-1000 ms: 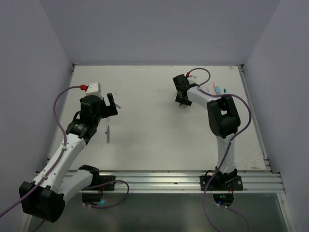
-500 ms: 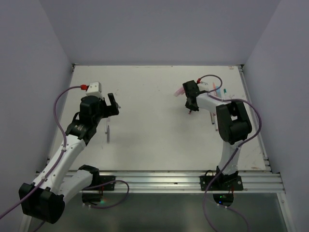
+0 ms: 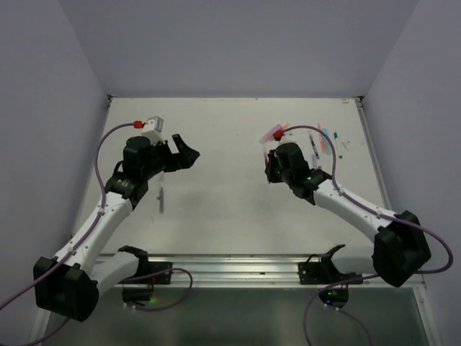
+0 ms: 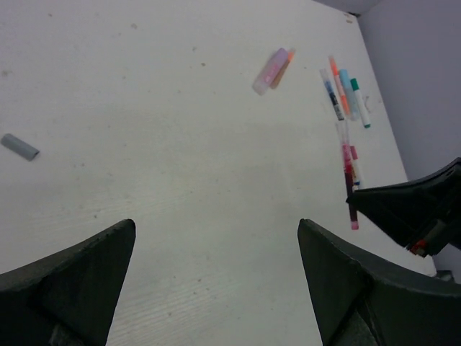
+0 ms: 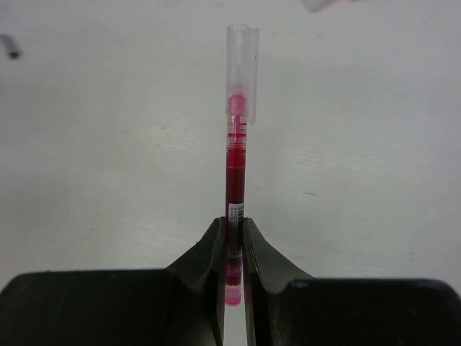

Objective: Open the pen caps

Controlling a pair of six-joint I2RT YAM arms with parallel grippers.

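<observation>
Pen with red ink (image 5: pixel 234 173) is clamped low on its barrel in the tight jaws of your right gripper (image 5: pixel 232 231), with its clear cap (image 5: pixel 242 65) seated on the far end, above the table (image 5: pixel 374 180). Your left gripper (image 4: pixel 216 227) hangs with its jaws wide apart, holding nothing. A loose grey cap (image 4: pixel 19 147) lies alone at the left edge of the left wrist view. The other pens (image 4: pixel 346 94) lie grouped on the table's far right, a pink-purple marker (image 4: pixel 272 70) near them.

My desk (image 3: pixel 230 216) is white and lightly scuffed. On its left part lies a grey pen (image 3: pixel 161 198), and a short grey cap (image 4: pixel 19 147) lies alone. Farther back, a pink-purple pen (image 4: pixel 268 72) and an orange pen (image 4: pixel 289 55) lie touching, side by side. Right of them is a row of pens (image 4: pixel 346 90), blue, orange and teal.
</observation>
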